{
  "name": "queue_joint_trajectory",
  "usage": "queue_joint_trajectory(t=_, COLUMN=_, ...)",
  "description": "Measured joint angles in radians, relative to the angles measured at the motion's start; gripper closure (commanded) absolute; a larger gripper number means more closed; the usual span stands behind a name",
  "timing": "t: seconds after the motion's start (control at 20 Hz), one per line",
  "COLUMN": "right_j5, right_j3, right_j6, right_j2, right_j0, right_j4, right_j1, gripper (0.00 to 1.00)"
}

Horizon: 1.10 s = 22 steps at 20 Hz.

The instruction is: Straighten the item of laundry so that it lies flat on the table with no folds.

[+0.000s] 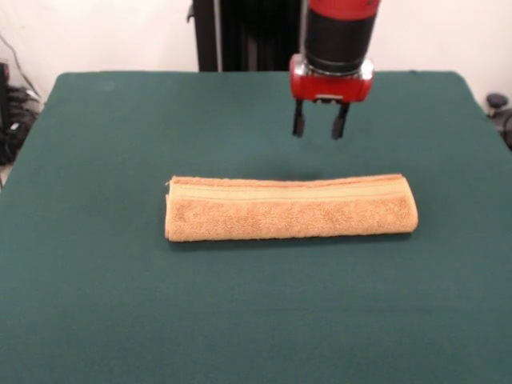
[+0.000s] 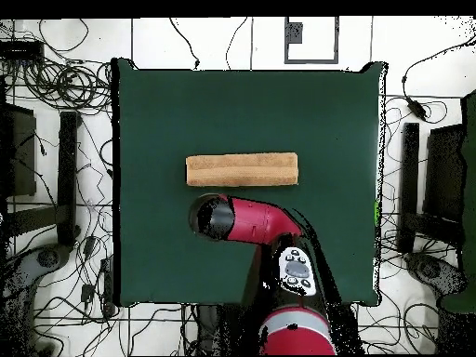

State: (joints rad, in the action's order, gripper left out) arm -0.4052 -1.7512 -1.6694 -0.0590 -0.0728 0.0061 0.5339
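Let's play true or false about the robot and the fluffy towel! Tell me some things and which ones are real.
1. The towel is spread out flat. False: it is folded into a long narrow bundle.
2. The gripper is holding the towel. False: it hangs in the air above the table, open and empty, not touching the towel.
3. The towel is orange-tan with a paler band along one long edge. True.
4. The table top is dark green. True.
5. The towel hangs over the table's edge. False: it lies near the middle, with green table showing on all sides.
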Motion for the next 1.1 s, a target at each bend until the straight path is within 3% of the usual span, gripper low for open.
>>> queue_joint_trajectory(t=0.5, right_j5=-0.067, right_j3=0.056, right_j6=0.020, right_j2=0.103, right_j0=-0.077, right_j4=-0.246, right_j1=-0.007, gripper=0.00)
queue_joint_trajectory(t=1.1, right_j5=-0.116, right_j3=0.060, right_j6=0.073, right_j2=0.386, right_j0=-0.203, right_j4=-0.439, right_j1=0.032, gripper=0.00)
